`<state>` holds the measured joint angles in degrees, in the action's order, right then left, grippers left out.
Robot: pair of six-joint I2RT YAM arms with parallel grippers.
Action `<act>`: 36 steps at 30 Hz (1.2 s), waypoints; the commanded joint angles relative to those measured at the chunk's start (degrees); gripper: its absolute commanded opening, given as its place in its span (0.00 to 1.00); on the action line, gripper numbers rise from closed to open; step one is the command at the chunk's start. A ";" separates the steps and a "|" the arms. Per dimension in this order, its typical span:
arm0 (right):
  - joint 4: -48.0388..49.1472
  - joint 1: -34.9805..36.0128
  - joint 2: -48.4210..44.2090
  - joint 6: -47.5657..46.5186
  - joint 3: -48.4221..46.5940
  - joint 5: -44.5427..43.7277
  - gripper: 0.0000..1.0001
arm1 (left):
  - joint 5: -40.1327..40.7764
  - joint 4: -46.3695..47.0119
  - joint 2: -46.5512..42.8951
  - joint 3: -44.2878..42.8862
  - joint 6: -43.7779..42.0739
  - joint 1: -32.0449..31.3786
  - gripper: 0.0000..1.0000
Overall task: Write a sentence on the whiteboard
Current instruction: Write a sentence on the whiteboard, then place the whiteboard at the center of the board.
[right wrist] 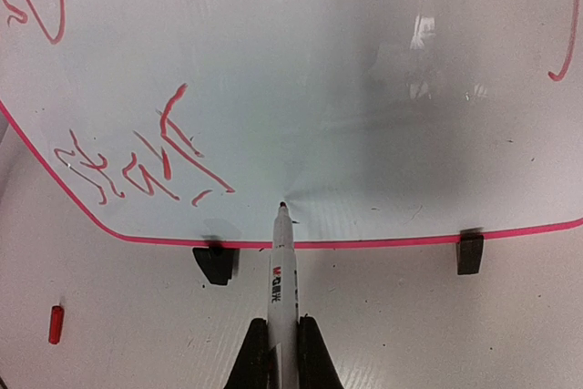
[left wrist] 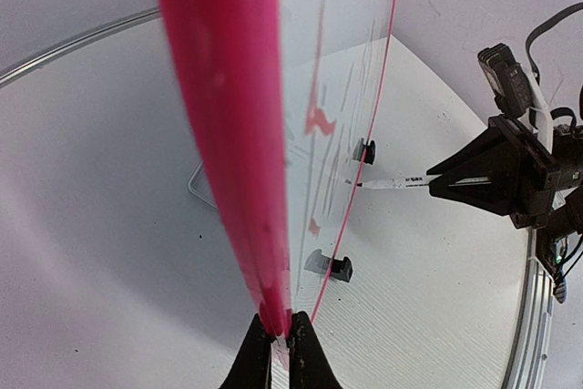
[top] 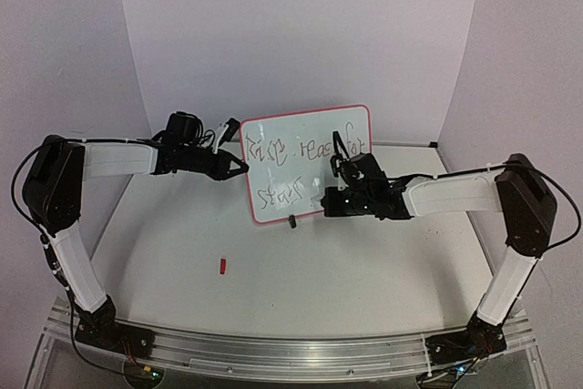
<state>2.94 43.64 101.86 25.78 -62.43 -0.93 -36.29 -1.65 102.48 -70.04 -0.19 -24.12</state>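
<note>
Whiteboard [top: 293, 179] upright, its edge in tight left jaws; marker [right wrist: 282, 257] in tight right jaws.

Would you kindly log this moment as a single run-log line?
left end effector: shut on whiteboard edge | right end effector: shut on marker, tip at whiteboard | sentence: two lines | small red item: on table

the small rounded whiteboard with thin red-pink frame [top: 308, 187] stands upright on the pale table [top: 383, 271], near the middle of its far edge. the left gripper [left wrist: 274, 332] clamps the board's left edge. before the board, the right gripper [right wrist: 282, 327] holds a white plastic marker [right wrist: 283, 257], tip against the board's lower part, right of the second line of the thin handwritten sentence [top: 301, 148]. a small red plastic cap [top: 223, 266] lies towards the near-left corner.
</note>
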 commanded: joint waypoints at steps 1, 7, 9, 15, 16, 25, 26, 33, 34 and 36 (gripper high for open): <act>0.33 -0.13 1.36 0.05 -2.81 -2.10 0.00 | 2.46 -1.78 -1.84 0.25 -2.19 0.14 0.00; 0.32 -0.17 2.18 -0.15 -3.35 -2.70 0.00 | 2.46 -1.78 -1.84 0.26 -2.34 0.18 0.00; 0.36 -0.13 2.32 -0.30 -3.39 -2.91 0.00 | 2.46 -1.78 -1.84 0.24 -2.36 0.18 0.00; 0.38 -0.20 1.51 -0.36 -3.04 -1.84 0.00 | 2.51 -1.78 -1.93 0.32 -2.33 0.18 0.00; 0.35 -0.17 0.78 -0.35 -2.75 -1.11 0.00 | 2.51 -1.78 -1.93 0.34 -2.32 0.20 0.00; -0.78 -0.27 -12.12 0.02 5.45 -4.79 0.00 | 3.05 -1.28 -1.50 0.34 -0.95 0.13 0.07; -1.02 -0.30 -13.05 0.12 6.22 -5.28 0.00 | 3.00 -1.18 -1.48 0.42 -0.81 0.17 0.12; -1.02 -0.39 -15.29 0.25 7.46 -6.01 0.00 | 3.86 -0.41 -2.59 1.47 -0.40 0.20 0.39; -0.94 -0.40 -15.52 0.03 7.35 -6.15 0.00 | 4.02 -0.06 -2.83 1.69 -0.35 0.21 0.46; -0.86 -0.42 -15.91 -0.26 7.24 -6.10 0.00 | 4.36 0.28 -3.17 2.02 -0.34 0.18 0.59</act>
<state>1.80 43.48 87.88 25.78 -55.22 -5.32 -33.15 -2.04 102.48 -68.82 -0.12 -24.05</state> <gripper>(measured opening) 0.065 0.471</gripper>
